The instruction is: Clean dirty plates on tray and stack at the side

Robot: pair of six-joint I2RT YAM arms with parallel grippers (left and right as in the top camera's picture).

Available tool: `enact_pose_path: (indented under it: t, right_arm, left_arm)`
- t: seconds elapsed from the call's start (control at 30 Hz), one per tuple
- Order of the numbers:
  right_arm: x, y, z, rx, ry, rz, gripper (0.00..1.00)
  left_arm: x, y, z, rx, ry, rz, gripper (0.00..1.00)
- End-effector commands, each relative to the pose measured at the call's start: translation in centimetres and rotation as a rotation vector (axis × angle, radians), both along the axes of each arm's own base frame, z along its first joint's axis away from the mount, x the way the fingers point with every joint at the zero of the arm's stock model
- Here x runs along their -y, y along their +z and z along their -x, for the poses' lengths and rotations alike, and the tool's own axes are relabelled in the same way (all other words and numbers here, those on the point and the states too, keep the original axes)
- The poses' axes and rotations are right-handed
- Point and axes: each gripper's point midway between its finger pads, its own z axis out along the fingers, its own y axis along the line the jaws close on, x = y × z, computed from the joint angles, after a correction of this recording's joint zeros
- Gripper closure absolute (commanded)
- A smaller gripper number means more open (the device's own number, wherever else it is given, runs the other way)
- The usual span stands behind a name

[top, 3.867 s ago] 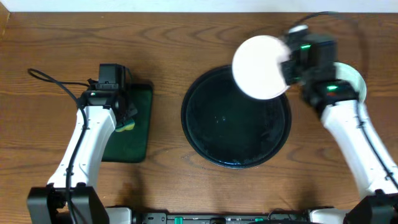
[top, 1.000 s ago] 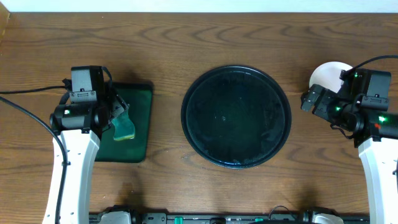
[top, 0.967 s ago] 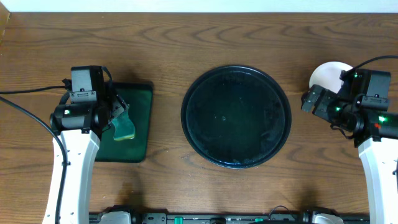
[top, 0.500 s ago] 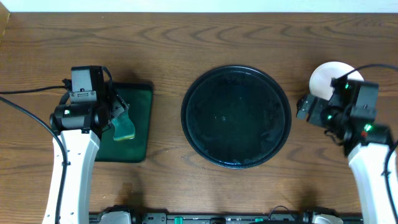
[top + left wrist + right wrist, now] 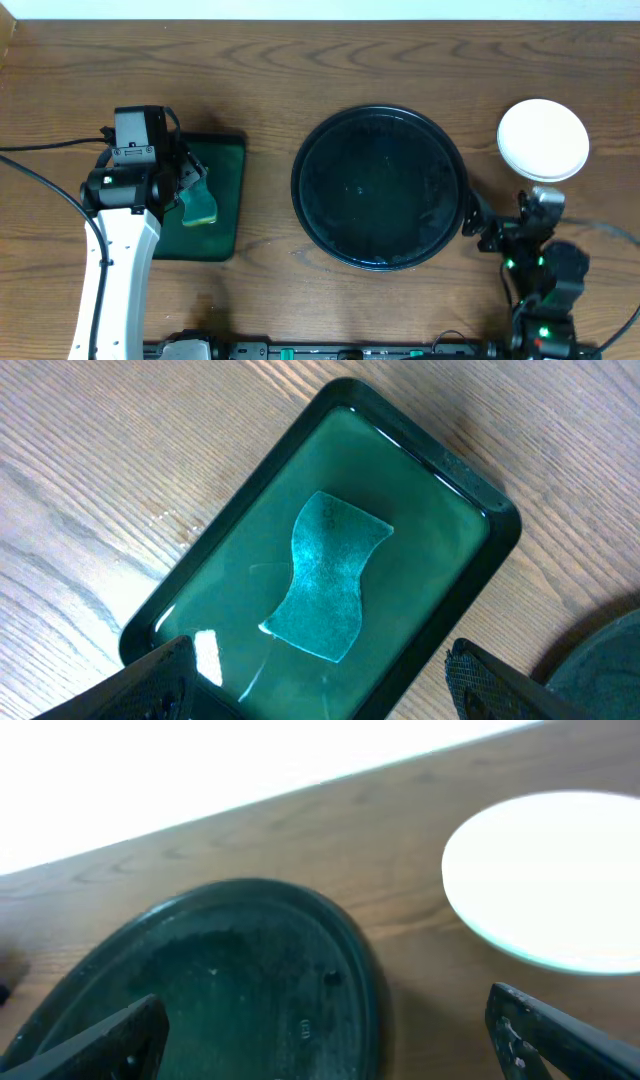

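The right pincer (image 5: pixel 330 1038), its jaws spread wide and gripping nothing, is now hanging well above the tabletop (image 5: pixel 300 60), just off the right rim of the tray (image 5: pixel 303 190), after pulling back from the far right corner where it was hovering half a second ago. A few seconds earlier it was carrying a white plate across the tray's far right rim. That plate is now lying free on the wood to the right of the tray and clear of it, as the top of the plates (image 5: pixel 543 138) stacked at the side. From above only one clean white disc is showing, so how many lie under it cannot be told. The black tray itself is sitting bare, with nothing but a wet sheen and a few specks on its floor. Across the tabletop, the left pincer (image 5: pixel 340 680) is likewise standing spread and empty, hovering where it was a second ago over the teal sponge (image 5: pixel 328 575), which is resting in the rectangular green tray (image 5: pixel 480 490). With no plate remaining on the black tray, the sponge set down and both arms drawn off their work, the cleaning and stacking appear to be finished. At most, the arms are settling into rest, and nothing further seems to be waiting for a wipe.
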Motion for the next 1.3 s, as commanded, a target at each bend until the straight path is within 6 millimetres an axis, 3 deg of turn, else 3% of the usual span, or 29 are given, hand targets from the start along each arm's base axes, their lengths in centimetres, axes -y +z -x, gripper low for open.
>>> enact_pose_path:
  t: [0.0,0.2,0.63,1.27]
  right_arm:
    - [-1.2,-0.5,0.8,0.067,0.051,0.02,0.01]
    - [-2.7,0.2,1.8,0.175,0.103,0.144,0.01]
    - [-0.3,0.9,2.5,0.21,-0.035,0.25,0.01]
    - [-0.7,1.0,2.6,0.217,-0.013,0.245,0.01]
  left_arm:
    - [-0.1,0.4,-0.1,0.009,0.005,-0.002,0.2]
    - [-0.1,0.4,-0.1,0.009,0.005,-0.001,0.2]
    - [-0.1,0.4,-0.1,0.009,0.005,-0.002,0.2]
    - [-0.1,0.4,-0.1,0.009,0.005,-0.002,0.19]
